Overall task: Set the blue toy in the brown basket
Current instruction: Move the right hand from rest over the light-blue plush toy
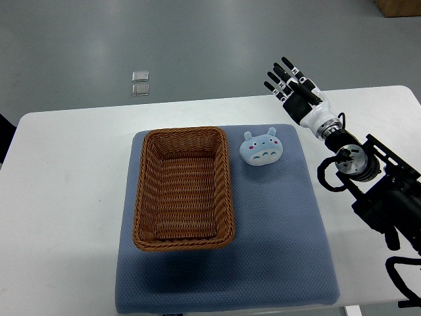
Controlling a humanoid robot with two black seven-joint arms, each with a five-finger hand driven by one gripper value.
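Beside the brown basket (184,189), blue toy (261,147) lies unobstructed; right robot hand (294,87) hovers open-fingered.

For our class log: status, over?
Right hand open, empty, beyond the toy. Toy on mat, beside basket. Nothing in the way.

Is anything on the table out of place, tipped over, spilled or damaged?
Nothing stands out. The brown basket sits upright and empty on the blue mat, the blue toy lies face up beside it, and the right hand hovers open nearby.
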